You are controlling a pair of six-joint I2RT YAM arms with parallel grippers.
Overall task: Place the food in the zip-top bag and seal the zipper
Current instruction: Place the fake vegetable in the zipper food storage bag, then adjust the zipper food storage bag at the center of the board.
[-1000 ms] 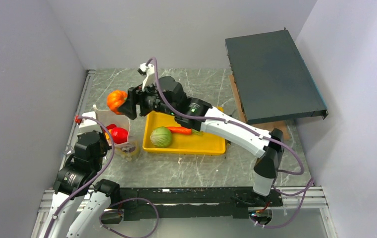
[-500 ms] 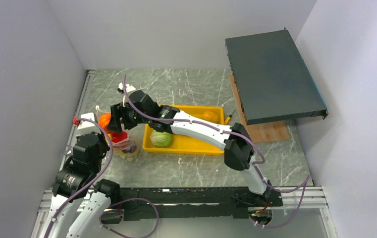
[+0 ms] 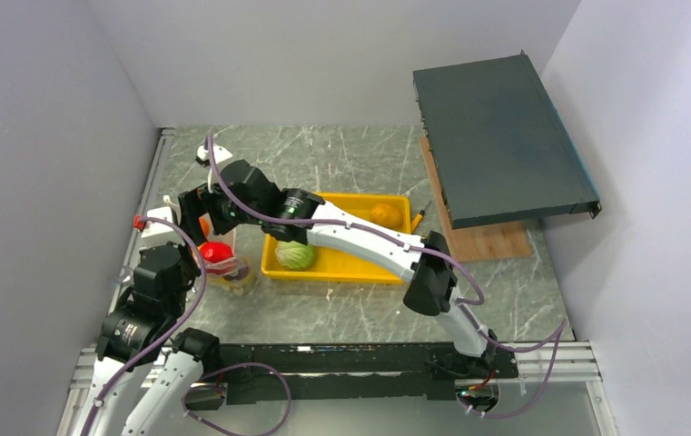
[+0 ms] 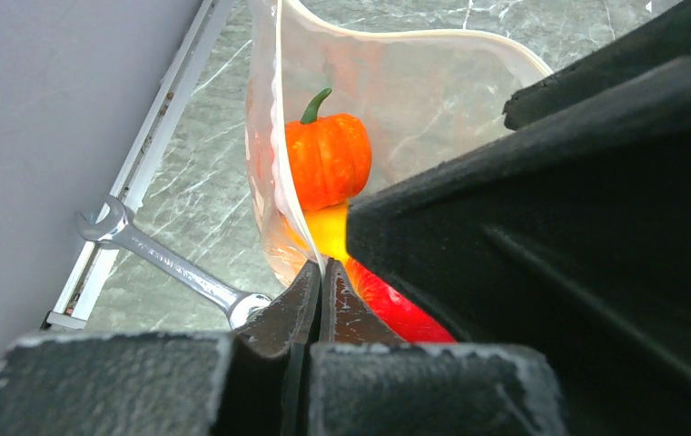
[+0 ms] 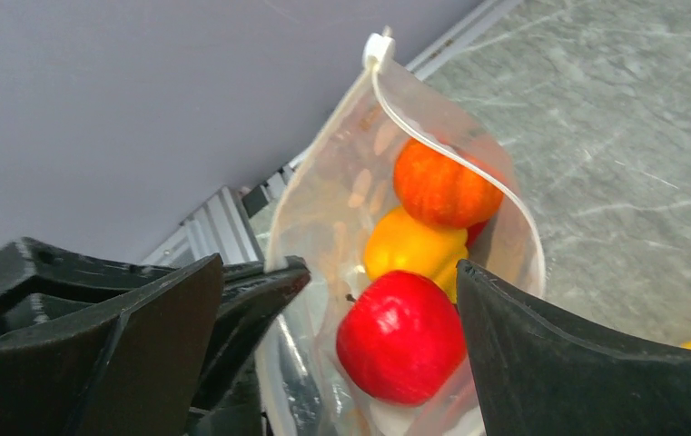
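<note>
Bag (image 5: 323, 209) held upright, rim pinched by left gripper (image 4: 317, 282). Directly below spread, empty right gripper (image 5: 337, 272): tomato (image 5: 402, 338), yellow pepper (image 5: 414, 247), pumpkin (image 5: 441, 186), all inside. To the right of it: cabbage (image 3: 295, 255) lying in tray (image 3: 387, 271), nearer to right gripper than to left.

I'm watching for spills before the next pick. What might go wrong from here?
The bag is held up by the left fingers pinching one rim; a slip there may let it slump and spill the pumpkin, pepper and tomato. The right gripper hangs open right at the mouth, so pulling back might snag the zipper. The cabbage in the tray looks bulky for the space left.
</note>
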